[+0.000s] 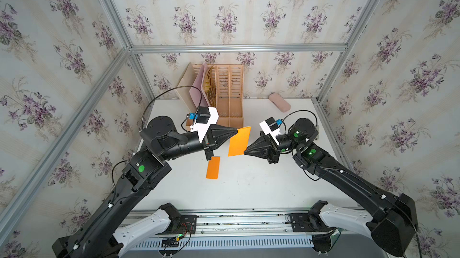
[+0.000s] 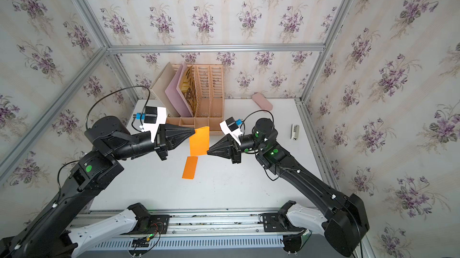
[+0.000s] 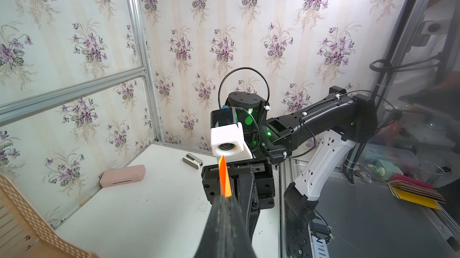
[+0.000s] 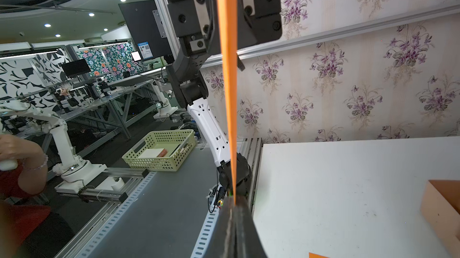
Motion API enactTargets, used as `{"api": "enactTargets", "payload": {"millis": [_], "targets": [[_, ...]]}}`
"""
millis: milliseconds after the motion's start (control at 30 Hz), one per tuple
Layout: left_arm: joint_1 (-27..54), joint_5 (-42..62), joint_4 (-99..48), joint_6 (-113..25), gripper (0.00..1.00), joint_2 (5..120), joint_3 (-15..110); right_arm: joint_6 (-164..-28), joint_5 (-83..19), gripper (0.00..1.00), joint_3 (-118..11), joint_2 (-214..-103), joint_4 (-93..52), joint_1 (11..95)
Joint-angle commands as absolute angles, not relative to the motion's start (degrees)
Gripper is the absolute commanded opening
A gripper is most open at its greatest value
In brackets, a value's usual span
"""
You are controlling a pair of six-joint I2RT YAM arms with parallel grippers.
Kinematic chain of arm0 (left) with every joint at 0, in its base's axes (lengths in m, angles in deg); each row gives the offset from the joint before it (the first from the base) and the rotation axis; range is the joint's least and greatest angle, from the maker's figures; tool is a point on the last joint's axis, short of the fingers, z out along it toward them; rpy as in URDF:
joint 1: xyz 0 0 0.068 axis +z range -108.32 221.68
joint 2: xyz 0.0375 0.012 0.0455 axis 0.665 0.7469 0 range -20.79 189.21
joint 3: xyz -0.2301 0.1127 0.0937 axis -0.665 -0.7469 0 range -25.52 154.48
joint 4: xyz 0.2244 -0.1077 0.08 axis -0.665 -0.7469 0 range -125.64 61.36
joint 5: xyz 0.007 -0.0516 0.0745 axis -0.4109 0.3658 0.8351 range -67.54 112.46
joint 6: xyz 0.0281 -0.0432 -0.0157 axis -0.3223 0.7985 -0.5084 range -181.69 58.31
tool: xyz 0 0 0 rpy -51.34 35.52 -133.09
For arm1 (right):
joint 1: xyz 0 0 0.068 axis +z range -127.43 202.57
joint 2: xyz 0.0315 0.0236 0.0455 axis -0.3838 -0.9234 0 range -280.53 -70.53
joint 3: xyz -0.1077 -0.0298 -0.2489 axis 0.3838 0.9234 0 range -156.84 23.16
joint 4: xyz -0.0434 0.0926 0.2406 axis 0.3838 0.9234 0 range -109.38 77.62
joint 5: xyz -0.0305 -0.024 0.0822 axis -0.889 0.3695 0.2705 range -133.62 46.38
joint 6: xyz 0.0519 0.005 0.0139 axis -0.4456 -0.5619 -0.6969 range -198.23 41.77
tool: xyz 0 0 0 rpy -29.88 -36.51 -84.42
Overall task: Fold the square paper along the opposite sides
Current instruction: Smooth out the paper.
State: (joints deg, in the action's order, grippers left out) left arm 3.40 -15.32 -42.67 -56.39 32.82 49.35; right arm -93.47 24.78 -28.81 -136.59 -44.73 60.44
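White tabletop [image 1: 249,189]. Folded orange paper strip [image 1: 213,167] flat near middle. Wooden file rack [image 1: 229,89] at back edge. Pink case [image 1: 279,102] by back wall. Stapler [image 2: 295,131] near right edge.

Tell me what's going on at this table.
Both arms hold one orange paper in the air above the white table. The left gripper is shut on its far corner, and the right gripper is shut on the opposite, near corner. In the left wrist view the sheet looks doubled over. A narrower orange piece lies flat on the table below, with neither gripper on it.
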Motion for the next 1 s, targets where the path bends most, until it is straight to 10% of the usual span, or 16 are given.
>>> {"api": "enactTargets", "payload": {"millis": [0, 767, 967], "targets": [[3.39, -15.33, -40.61, -57.02, 0.0, 32.67, 49.57, -93.43, 24.87, 0.0, -29.05, -136.71, -44.61, 60.49], [3.44, -15.11, -40.62, -57.3, 0.0, 32.79, 49.54, -92.68, 23.49, 0.0, -27.28, -134.4, -43.49, 60.69], [3.37, -15.25, -40.44, -57.3, 0.0, 32.74, 49.37, -92.9, 23.7, 0.2, -27.29, -135.35, -43.48, 60.95]]}}
